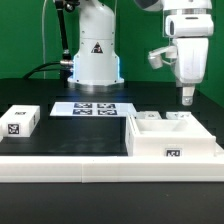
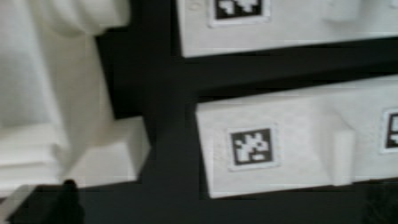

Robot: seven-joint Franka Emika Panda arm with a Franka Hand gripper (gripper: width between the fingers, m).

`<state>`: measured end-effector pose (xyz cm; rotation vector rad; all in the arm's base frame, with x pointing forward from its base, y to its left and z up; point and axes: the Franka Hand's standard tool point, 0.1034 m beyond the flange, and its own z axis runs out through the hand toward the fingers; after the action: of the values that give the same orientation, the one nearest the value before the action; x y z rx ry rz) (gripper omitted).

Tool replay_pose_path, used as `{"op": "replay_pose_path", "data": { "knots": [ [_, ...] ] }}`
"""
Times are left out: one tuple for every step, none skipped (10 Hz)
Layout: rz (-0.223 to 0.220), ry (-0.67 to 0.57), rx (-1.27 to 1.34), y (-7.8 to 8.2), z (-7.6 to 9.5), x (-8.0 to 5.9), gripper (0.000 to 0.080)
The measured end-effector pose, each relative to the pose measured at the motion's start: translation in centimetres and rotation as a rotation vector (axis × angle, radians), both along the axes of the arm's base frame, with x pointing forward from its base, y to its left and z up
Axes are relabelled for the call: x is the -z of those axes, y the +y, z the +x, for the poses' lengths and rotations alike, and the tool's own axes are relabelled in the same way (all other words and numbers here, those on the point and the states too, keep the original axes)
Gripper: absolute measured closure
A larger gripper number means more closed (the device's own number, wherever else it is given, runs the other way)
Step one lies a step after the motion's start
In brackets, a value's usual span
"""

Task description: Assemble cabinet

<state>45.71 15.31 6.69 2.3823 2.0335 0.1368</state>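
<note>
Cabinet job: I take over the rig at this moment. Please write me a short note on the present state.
The gripper hangs behind the cabinet. It seems to carry nothing, and it is open.
The cabinet stands on the table at the exterior view's right, with one tag facing front.
A small white tagged part lies apart at the exterior view's left.
Done: no join can be confirmed.
Left: at least that loose part is not yet fitted.

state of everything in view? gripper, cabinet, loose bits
gripper: hovers behind the cabinet, holds nothing, open
cabinet: stands upright, top open
small tagged piece: lies loose, apart, at the exterior view's left
marker board: lies flat, untouched
</note>
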Motion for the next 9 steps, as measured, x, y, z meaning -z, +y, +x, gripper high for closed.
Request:
{"op": "replay_pose_path", "data": {
  "knots": [
    [-0.003, 0.004, -0.005, -0.4, 0.2, 0.1, 0.0002],
    [-0.003, 0.004, 0.002, -0.6, 0.3, 0.1, 0.0002],
    [-0.003, 0.005, 0.002, -0.6, 0.3, 0.2, 0.0002],
    [-0.003, 0.005, 0.002, -0.6, 0.3, 0.2, 0.0002],
    [-0.003, 0.006, 0.001, -0.5, 0.2, 0.3, 0.0002],
    [0.008, -0.002, -0.007, 0.0, -0.4, 0.8, 0.0002],
    [0.014, 0.005, -0.02, 0.6, -1.1, 1.6, 0.0002],
    [0.016, 0.013, -0.027, 0.9, -1.6, 2.1, 0.0002],
    [0.019, 0.025, -0.034, 1.2, -2.2, 2.8, 0.0002]
  ]
}}
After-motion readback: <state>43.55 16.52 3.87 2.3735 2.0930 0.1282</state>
